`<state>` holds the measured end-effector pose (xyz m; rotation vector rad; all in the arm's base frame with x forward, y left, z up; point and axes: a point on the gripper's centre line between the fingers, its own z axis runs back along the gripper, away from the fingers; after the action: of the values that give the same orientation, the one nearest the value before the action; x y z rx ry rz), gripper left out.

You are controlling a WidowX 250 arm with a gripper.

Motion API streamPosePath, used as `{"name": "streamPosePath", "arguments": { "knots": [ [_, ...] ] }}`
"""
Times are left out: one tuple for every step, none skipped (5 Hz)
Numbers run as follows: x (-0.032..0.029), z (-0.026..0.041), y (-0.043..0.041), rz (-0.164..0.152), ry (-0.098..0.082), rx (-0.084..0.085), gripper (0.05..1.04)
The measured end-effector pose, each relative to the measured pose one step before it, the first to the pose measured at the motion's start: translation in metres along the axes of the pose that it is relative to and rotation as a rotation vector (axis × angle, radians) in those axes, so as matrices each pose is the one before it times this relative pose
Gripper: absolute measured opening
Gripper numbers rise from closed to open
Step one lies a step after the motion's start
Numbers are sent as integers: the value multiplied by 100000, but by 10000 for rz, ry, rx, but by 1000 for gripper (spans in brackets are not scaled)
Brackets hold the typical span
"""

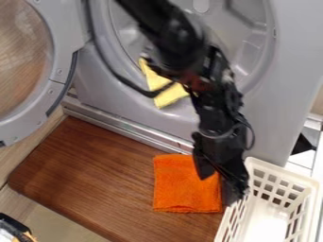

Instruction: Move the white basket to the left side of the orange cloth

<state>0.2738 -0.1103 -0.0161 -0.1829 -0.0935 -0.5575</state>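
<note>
The black gripper (222, 176) hangs down from the top of the view, over the right edge of the orange cloth (183, 189) and beside the upper left part of the white basket (280, 170). Whether it touches the basket's left wall, I cannot tell. The cloth lies flat on the brown wooden board, left of the basket. The basket stands at the lower right, its slotted walls and pale floor in view, and runs off the bottom edge. Part of the cloth's upper right is hidden behind the gripper.
A grey front-loading machine (277, 61) stands behind the board (95, 175), its round door (58, 71) swung out at the upper left. A yellow cloth (169, 96) hangs from its opening, behind the arm. A dark object (11, 227) is at the lower left corner.
</note>
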Motion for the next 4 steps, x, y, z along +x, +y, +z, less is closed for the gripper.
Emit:
{"name": "streamPosePath", "arguments": {
  "knots": [
    [710,-1530,-209,-34,289,-336,999],
    [-14,-1118,-11,-46,108,-95,964],
    [49,-115,-446,-141,247,474,684],
    [-362,-261,-49,303,37,137,386]
  ]
}}
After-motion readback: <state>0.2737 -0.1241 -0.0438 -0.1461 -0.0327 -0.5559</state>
